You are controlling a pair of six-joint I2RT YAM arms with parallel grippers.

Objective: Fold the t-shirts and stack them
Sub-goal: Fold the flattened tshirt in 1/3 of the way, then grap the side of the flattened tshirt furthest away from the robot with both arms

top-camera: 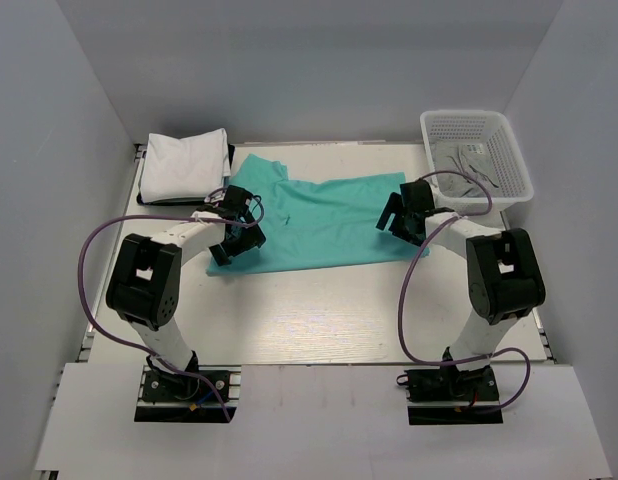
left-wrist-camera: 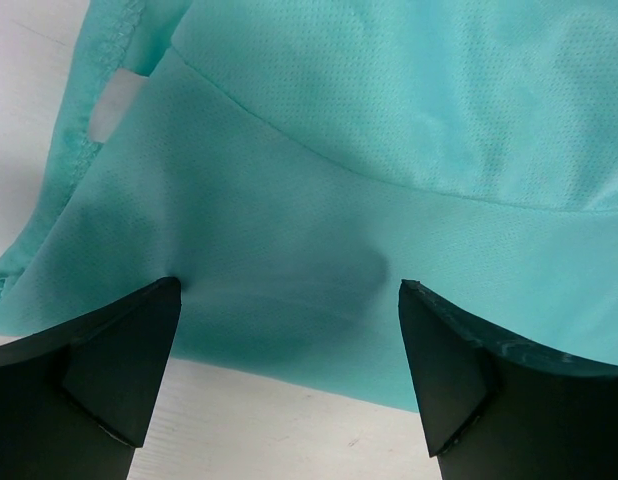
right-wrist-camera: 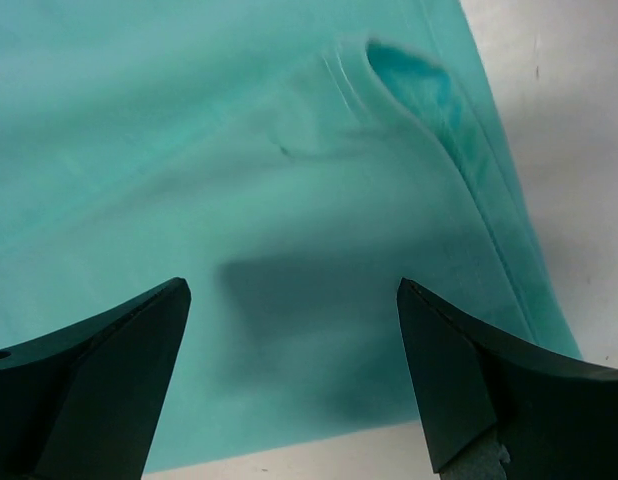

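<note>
Seemingly untouched, teal t-shirt lies under left pincer and right pincer.

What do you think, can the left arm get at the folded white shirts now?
Probably yes: the folded white shirts lie just beyond the left pincer, with nothing between them. The pincer is open, holding nothing, above the teal shirt.

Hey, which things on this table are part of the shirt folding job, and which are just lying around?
Part of the job: teal t-shirt, spread out; folded white t-shirts, far left; left end effector and right end effector, both open over it.
Lying about: white basket, far right; contents unclear.
</note>
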